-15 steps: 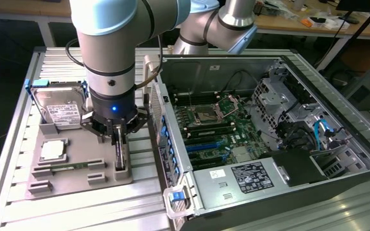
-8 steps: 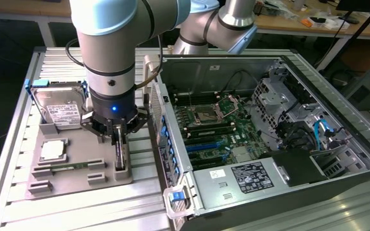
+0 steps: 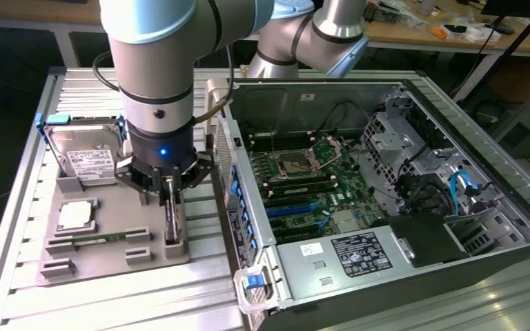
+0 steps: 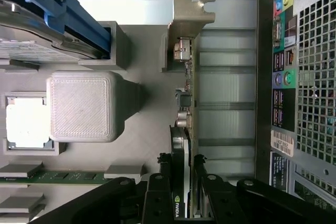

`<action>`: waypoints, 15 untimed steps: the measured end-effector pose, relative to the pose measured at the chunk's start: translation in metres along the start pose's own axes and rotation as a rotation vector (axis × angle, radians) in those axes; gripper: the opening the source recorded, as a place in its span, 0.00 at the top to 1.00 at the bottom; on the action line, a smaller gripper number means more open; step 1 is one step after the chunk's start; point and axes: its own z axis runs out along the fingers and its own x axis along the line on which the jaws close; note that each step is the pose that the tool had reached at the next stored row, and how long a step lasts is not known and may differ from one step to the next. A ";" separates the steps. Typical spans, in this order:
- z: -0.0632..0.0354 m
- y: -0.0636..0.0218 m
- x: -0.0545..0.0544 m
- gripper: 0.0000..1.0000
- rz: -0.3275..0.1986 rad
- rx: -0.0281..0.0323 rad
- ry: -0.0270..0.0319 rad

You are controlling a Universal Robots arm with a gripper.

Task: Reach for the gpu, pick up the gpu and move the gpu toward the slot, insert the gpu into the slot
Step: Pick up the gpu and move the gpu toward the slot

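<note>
As fingers pinch gpu, one end hidden

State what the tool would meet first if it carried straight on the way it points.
The gpu, standing edge-on in the grey holder directly under the tool; they look in contact.

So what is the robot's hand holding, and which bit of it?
The hand pinches the gpu by its flat sides, at the black cooler, far from the silvery bracket. The card stands in its grey holder.
</note>
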 end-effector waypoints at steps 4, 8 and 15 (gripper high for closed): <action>-0.0103 0.0001 0.000 0.73 0.000 0.0000 0.0000; -0.0211 0.0003 0.000 0.73 0.000 0.0000 0.0000; -0.0475 0.0006 0.000 0.73 0.000 0.0000 0.0000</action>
